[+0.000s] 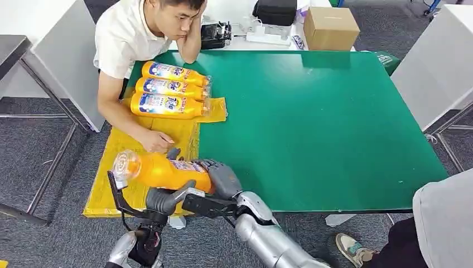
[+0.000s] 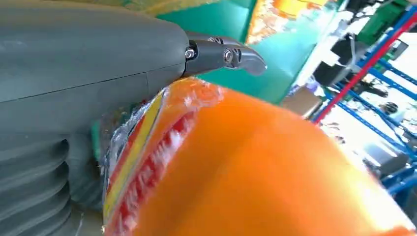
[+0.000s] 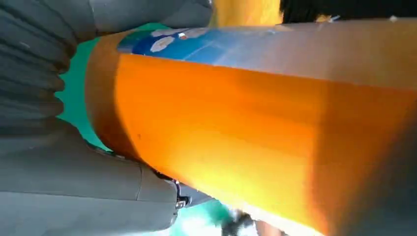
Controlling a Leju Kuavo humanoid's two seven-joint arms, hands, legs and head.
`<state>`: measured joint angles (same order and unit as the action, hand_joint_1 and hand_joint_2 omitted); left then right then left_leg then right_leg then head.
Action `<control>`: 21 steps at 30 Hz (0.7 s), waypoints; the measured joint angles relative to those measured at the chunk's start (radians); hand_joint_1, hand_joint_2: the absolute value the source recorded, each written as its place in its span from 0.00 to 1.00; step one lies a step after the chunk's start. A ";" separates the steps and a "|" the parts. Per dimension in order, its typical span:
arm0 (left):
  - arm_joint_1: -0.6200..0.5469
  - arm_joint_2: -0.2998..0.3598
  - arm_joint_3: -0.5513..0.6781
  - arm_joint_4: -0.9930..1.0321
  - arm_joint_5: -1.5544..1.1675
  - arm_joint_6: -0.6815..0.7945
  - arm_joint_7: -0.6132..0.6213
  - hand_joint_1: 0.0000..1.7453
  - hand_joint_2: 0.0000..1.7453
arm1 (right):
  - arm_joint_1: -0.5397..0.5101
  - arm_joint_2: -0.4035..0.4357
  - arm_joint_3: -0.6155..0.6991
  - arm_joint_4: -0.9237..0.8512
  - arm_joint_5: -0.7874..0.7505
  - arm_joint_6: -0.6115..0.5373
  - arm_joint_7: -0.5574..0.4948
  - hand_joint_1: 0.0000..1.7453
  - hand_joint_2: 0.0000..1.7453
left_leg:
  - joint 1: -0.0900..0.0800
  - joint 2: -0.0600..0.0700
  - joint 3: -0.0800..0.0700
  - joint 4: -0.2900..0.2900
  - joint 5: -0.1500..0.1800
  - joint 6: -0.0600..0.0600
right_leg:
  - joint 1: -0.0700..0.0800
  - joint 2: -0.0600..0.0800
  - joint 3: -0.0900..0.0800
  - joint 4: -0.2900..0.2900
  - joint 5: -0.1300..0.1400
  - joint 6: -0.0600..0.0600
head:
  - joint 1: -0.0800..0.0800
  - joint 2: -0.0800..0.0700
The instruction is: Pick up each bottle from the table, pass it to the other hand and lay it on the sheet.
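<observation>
Head view, surface: a green table (image 1: 312,128) with a yellow sheet (image 1: 111,184) draped over its near-left corner and left edge.
Room: grey carpet, white partitions at both sides; a cardboard box (image 1: 330,27), a black bag (image 1: 275,11) and a power strip (image 1: 266,37) sit past the table's far edge.
People: a seated person (image 1: 146,33) leans on the table's far-left corner, one hand (image 1: 156,139) resting on the sheet; another person's leg and shoe show at the near-right corner.
Laid bottles: three orange bottles (image 1: 167,89) lie side by side on the sheet at the far-left corner, touching one another.
Held bottle: an orange bottle (image 1: 162,170) lies level above the sheet's near end, its clear cap end pointing left.
Left hand: the left hand (image 1: 167,198) cups the held bottle from below, fingers curled up against it.
Right hand: the right hand (image 1: 220,176) wraps its base end, fingers closed round it.
Wrist views: the left shows the orange bottle body pressed close against grey palm.
</observation>
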<state>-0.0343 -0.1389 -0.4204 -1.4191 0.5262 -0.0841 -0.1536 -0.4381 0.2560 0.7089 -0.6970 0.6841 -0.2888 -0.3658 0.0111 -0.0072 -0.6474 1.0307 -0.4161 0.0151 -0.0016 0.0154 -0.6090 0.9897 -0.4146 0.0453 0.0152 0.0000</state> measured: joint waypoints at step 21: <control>-0.008 -0.019 -0.032 -0.006 0.089 -0.017 -0.010 1.00 1.00 | 0.004 0.002 -0.016 0.019 0.003 -0.036 -0.003 1.00 1.00 | 0.000 0.001 0.000 0.000 0.000 0.000 | 0.000 0.000 -0.001 0.000 0.000 0.000 | 0.000 0.000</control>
<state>-0.0422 -0.1579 -0.4524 -1.4248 0.6156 -0.1015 -0.1632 -0.4337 0.2579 0.6928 -0.6779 0.6875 -0.3251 -0.3692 0.0111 -0.0058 -0.6474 1.0308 -0.4161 0.0151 -0.0016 0.0156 -0.6097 0.9895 -0.4144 0.0453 0.0153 0.0000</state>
